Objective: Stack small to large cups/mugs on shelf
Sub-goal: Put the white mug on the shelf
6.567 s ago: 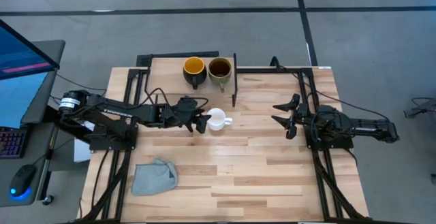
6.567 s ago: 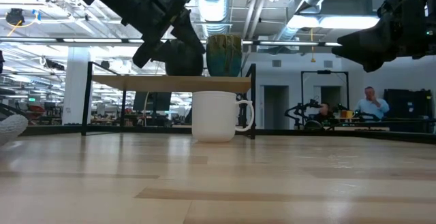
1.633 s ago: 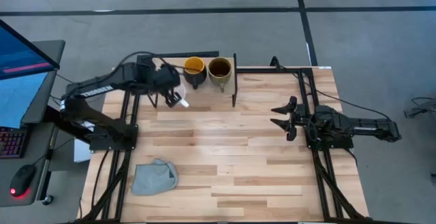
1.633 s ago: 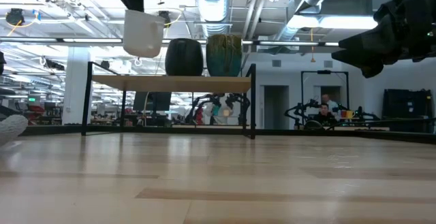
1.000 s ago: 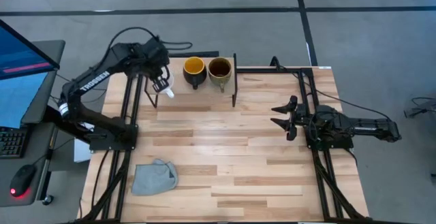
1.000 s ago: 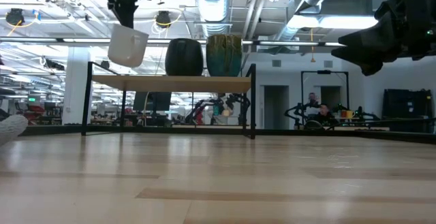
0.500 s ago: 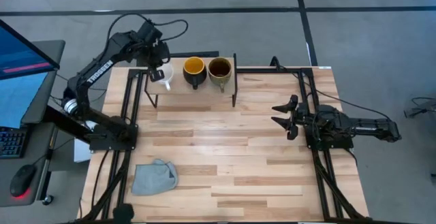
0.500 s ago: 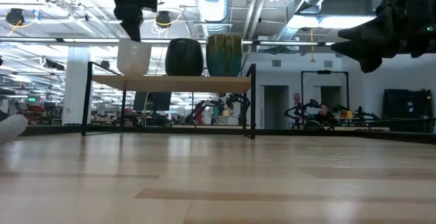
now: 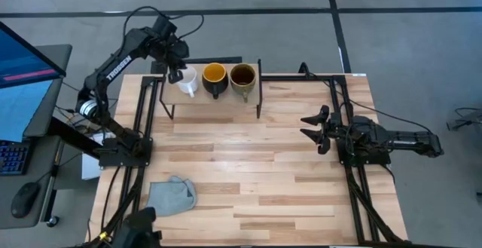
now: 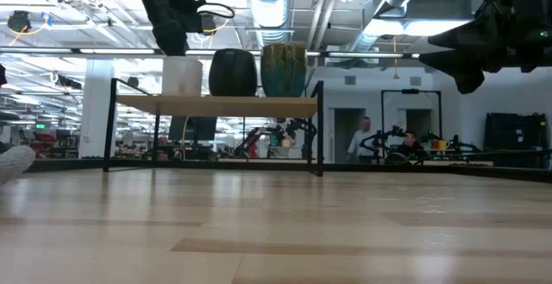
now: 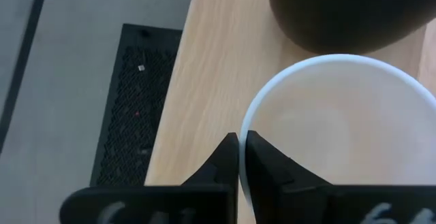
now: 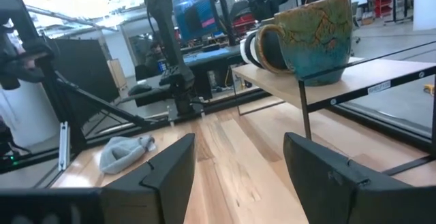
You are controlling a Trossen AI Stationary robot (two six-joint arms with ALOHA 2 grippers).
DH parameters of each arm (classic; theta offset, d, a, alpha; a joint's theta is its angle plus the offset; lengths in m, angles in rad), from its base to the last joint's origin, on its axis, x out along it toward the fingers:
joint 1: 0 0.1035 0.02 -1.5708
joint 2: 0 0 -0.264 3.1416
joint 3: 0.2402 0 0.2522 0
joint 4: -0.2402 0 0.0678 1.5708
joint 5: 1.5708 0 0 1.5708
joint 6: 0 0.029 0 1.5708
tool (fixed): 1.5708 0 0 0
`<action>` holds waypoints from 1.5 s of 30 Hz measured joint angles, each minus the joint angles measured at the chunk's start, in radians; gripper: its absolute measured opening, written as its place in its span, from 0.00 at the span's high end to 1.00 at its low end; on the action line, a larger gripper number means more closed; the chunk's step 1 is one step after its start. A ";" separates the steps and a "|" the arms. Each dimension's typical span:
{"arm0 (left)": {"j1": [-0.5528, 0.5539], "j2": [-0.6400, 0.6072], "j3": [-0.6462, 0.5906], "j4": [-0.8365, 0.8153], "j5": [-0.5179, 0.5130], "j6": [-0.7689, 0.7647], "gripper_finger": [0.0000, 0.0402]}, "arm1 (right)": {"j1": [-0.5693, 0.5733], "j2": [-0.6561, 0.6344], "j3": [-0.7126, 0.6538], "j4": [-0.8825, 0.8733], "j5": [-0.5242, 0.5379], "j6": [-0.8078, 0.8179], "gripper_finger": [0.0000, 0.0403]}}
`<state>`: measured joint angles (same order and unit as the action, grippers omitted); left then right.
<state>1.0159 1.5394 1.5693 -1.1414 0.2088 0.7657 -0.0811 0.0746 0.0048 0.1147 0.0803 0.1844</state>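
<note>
A small white mug (image 9: 187, 81) stands upright at the left end of the shelf (image 9: 226, 93), right beside the dark mug with the orange inside (image 9: 215, 78). The olive mug with the brown inside (image 9: 242, 77) stands to the right of that. All three mugs show in a row on the board (image 10: 216, 104) in the low view. My left gripper (image 9: 177, 72) is above the white mug (image 10: 182, 75), shut on it. My right gripper (image 9: 309, 127) hovers open over the table's right side, with nothing between its fingers. My left gripper pinches the white mug's rim (image 11: 246, 123) on the side toward the table's far edge. One finger (image 11: 267, 169) is inside the mug and the other (image 11: 225, 159) outside. The fingers come from above, pointing down. The mug is upright with its base on the shelf board.
A grey-blue cloth (image 9: 171, 196) lies near the table's front left. The shelf's thin black legs (image 10: 320, 129) rise from the far part of the table. Bare planks (image 9: 248, 172) lie between shelf and front edge. A person (image 10: 355, 146) walks in the room behind.
My left gripper has carried the white mug toward the table's far edge and up, toward the dark mug. The mug hung tilted off the shelf's left end. It now stands upright on the board next to the dark mug, and the gripper stays shut on it.
</note>
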 joint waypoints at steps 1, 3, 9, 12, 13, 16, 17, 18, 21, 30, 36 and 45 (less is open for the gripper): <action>0.004 0.000 0.000 0.000 0.006 0.008 1.00 | 0.000 0.000 0.000 0.001 0.000 0.000 0.39; 0.007 0.000 -0.001 0.008 0.019 0.032 1.00 | 0.000 0.000 0.000 0.003 0.010 0.000 0.39; 0.017 0.000 -0.002 0.024 0.031 0.106 1.00 | 0.000 0.000 0.000 0.006 0.062 0.000 0.39; 0.016 0.000 -0.002 0.048 0.054 0.116 1.00 | 0.000 0.000 0.000 0.006 0.064 0.000 0.39; 0.017 0.000 -0.002 0.048 0.063 0.124 1.00 | 0.000 0.000 0.000 0.006 0.063 0.000 0.39; 0.016 0.000 -0.002 0.052 0.090 0.142 1.00 | 0.000 0.000 0.000 0.006 0.064 0.000 0.39; 0.013 0.000 -0.002 0.054 0.091 0.142 1.00 | 0.000 0.000 0.000 0.006 0.064 0.000 0.39; 0.012 0.000 -0.002 0.056 0.093 0.142 1.00 | 0.000 0.000 0.000 0.006 0.063 0.000 0.39; 0.012 0.000 -0.002 0.057 0.095 0.135 1.00 | 0.000 0.000 0.000 0.006 0.064 0.000 0.39; 0.013 0.000 -0.002 0.041 0.098 0.106 1.00 | 0.000 0.000 0.000 0.006 0.064 0.000 0.39; 0.012 0.000 -0.002 0.033 0.102 0.104 1.00 | 0.000 0.000 0.000 0.006 0.064 0.000 0.39; 0.014 0.039 0.001 0.041 0.100 0.063 1.00 | 0.000 0.000 0.000 0.006 0.064 0.000 0.39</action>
<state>1.0294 1.5781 1.5701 -1.1001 0.3089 0.8283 -0.0811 0.0746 0.0046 0.1208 0.1440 0.1848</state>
